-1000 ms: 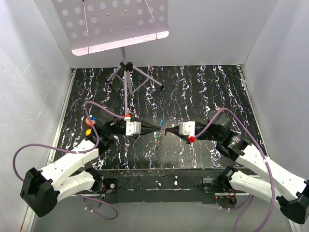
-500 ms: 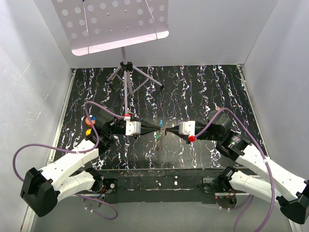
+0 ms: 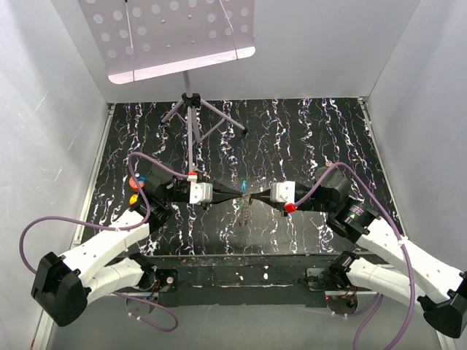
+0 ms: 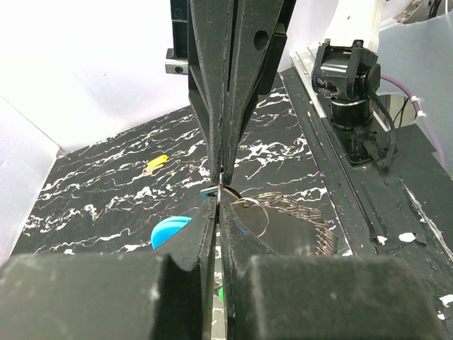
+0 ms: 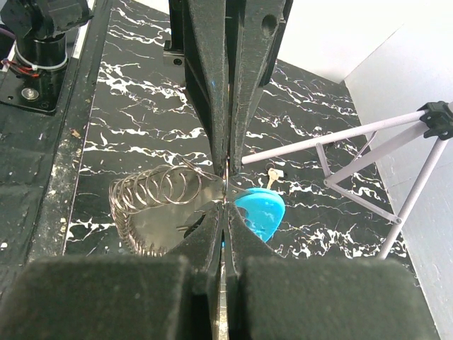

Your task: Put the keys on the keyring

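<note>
My left gripper (image 3: 238, 192) and right gripper (image 3: 252, 197) meet tip to tip above the mat's near middle, both shut. The keyring hangs between them: a blue tag (image 5: 260, 211) and a coiled loop of metal rings (image 5: 145, 205), also in the left wrist view, tag (image 4: 170, 230) and coil (image 4: 297, 216). My right gripper (image 5: 225, 202) pinches the keyring's metal at the tag. My left gripper (image 4: 219, 197) pinches a thin flat grey key (image 4: 210, 190), held edge-on against a ring (image 4: 249, 212). Another small key (image 5: 271, 176) lies on the mat.
A music stand's tripod (image 3: 191, 109) stands behind the grippers, its legs (image 5: 340, 138) on the far side of the keyring. A yellow-tagged key (image 4: 156, 164) lies on the mat. Coloured items (image 3: 136, 188) lie by the left arm. A small green piece (image 3: 239, 207) hangs under the tips.
</note>
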`<state>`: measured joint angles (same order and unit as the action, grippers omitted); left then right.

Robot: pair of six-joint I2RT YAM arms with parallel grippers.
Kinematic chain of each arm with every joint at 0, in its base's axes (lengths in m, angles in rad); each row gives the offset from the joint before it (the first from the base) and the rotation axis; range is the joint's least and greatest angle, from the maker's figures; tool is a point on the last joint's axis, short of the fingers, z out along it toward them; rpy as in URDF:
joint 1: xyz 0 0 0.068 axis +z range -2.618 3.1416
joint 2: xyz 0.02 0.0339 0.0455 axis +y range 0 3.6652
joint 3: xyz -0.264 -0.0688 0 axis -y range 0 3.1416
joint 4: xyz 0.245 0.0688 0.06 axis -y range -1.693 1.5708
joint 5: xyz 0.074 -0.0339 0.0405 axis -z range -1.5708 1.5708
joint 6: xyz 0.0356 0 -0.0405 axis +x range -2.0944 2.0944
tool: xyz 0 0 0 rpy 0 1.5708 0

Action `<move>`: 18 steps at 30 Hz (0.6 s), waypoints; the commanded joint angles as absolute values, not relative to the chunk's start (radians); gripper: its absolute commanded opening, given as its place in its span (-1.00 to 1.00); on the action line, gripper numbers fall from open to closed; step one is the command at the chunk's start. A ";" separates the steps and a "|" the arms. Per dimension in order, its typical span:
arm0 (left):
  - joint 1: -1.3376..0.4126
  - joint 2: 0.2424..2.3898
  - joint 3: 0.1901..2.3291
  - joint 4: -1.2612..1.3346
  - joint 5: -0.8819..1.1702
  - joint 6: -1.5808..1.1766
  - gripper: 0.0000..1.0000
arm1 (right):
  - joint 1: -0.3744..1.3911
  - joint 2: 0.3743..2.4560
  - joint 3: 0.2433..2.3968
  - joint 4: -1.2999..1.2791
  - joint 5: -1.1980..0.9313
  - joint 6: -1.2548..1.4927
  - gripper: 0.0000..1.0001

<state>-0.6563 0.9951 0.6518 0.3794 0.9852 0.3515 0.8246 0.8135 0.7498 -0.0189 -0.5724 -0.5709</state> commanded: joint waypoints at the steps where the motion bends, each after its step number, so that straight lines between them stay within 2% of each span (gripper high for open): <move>1: -0.657 0.997 0.666 0.416 1.008 0.339 -1.00 | 0.825 0.815 0.778 0.066 -0.592 -0.552 -0.97; 18: -0.657 1.006 0.670 0.423 1.025 0.327 -1.00 | 0.825 0.822 0.782 0.084 -0.595 -0.546 -0.97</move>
<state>-0.6533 1.0054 0.6518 0.3969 1.0046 0.3321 0.8238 0.8200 0.7498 -0.0181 -0.5762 -0.5526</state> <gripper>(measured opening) 0.018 0.023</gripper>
